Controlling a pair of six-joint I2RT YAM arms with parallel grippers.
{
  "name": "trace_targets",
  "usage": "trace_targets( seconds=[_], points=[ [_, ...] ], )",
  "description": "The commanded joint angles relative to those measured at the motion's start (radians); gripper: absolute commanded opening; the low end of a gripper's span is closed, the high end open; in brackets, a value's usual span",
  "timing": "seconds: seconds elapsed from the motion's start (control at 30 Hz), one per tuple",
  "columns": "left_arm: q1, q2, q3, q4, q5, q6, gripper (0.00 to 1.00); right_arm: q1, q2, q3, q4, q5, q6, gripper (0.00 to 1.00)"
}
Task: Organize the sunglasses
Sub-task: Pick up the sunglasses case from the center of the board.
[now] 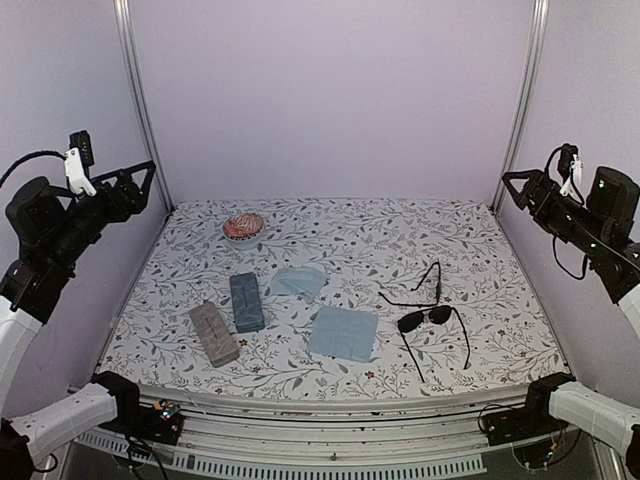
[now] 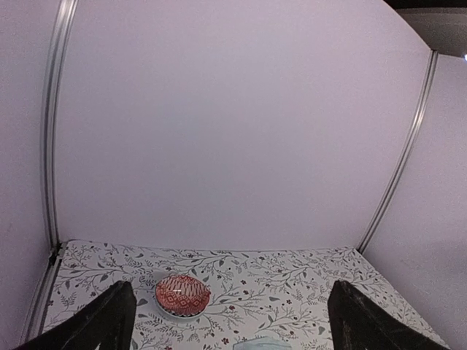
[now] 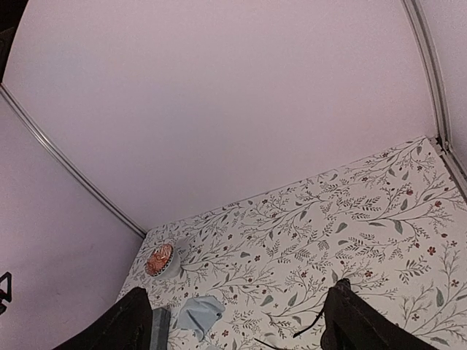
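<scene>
The dark-lensed sunglasses (image 1: 428, 318) are laid on the right half of the worktop (image 1: 480, 230), near its front edge, with their arms spread toward that edge. The wire-framed sunglasses (image 1: 432, 280) are set just behind them; whether the two pairs touch cannot be told. The left gripper (image 1: 140, 185) is held high beside the left edge and the right gripper (image 1: 518, 188) high beside the right edge. Both are spread wide, and nothing is held by either. On the left half, a blue-grey case (image 1: 246, 301) and a tan case (image 1: 213, 333) are placed side by side. A flat cloth (image 1: 343, 333) and a crumpled cloth (image 1: 297, 282) are found near the middle, and a red bowl (image 1: 243, 226) toward the back edge.
</scene>
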Motion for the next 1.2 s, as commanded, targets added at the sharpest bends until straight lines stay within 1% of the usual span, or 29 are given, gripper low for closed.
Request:
trace_targets(
  seconds=[0.0, 0.1, 0.2, 0.3, 0.37, 0.5, 0.53, 0.63, 0.77, 0.87, 1.03, 1.1, 1.17],
  points=[
    [0.088, -0.018, -0.058, 0.044, 0.132, -0.032, 0.95, -0.071, -0.012, -0.046, 0.087, -0.185, -0.002, 0.85],
    [0.127, -0.042, -0.122, 0.123, 0.257, -0.037, 0.97, -0.107, 0.004, -0.075, 0.116, -0.275, -0.008, 0.85],
    [0.140, -0.065, -0.200, 0.236, 0.359, -0.068, 0.98, -0.126, 0.029, -0.103, 0.164, -0.363, 0.003, 0.84],
    [0.123, -0.035, -0.236, 0.269, 0.395, -0.112, 0.98, -0.110, 0.051, -0.142, 0.232, -0.401, 0.029, 0.84],
    [0.092, 0.014, -0.235, 0.247, 0.378, -0.141, 0.98, -0.070, 0.068, -0.170, 0.279, -0.395, 0.050, 0.84],
    [-0.025, 0.190, -0.190, 0.113, 0.186, -0.199, 0.98, 0.056, 0.126, -0.219, 0.354, -0.331, 0.093, 0.83],
    [-0.053, 0.236, -0.187, 0.097, 0.124, -0.215, 0.98, 0.090, 0.146, -0.223, 0.361, -0.305, 0.098, 0.83],
    [-0.141, 0.375, -0.174, 0.066, 0.003, -0.257, 0.98, 0.205, 0.229, -0.232, 0.395, -0.235, 0.113, 0.82],
    [-0.251, 0.564, -0.136, -0.011, -0.176, -0.332, 0.93, 0.321, 0.336, -0.227, 0.411, -0.118, 0.129, 0.80],
    [-0.319, 0.714, -0.081, -0.087, -0.249, -0.390, 0.90, 0.395, 0.417, -0.213, 0.428, -0.048, 0.145, 0.79],
    [-0.390, 0.928, 0.056, -0.292, -0.393, -0.519, 0.90, 0.480, 0.557, -0.154, 0.438, 0.016, 0.159, 0.79],
    [-0.400, 0.981, 0.086, -0.344, -0.434, -0.568, 0.92, 0.516, 0.612, -0.125, 0.446, 0.022, 0.165, 0.79],
    [-0.401, 1.012, 0.099, -0.347, -0.425, -0.576, 0.96, 0.541, 0.663, -0.097, 0.452, 0.011, 0.166, 0.79]
  ],
)
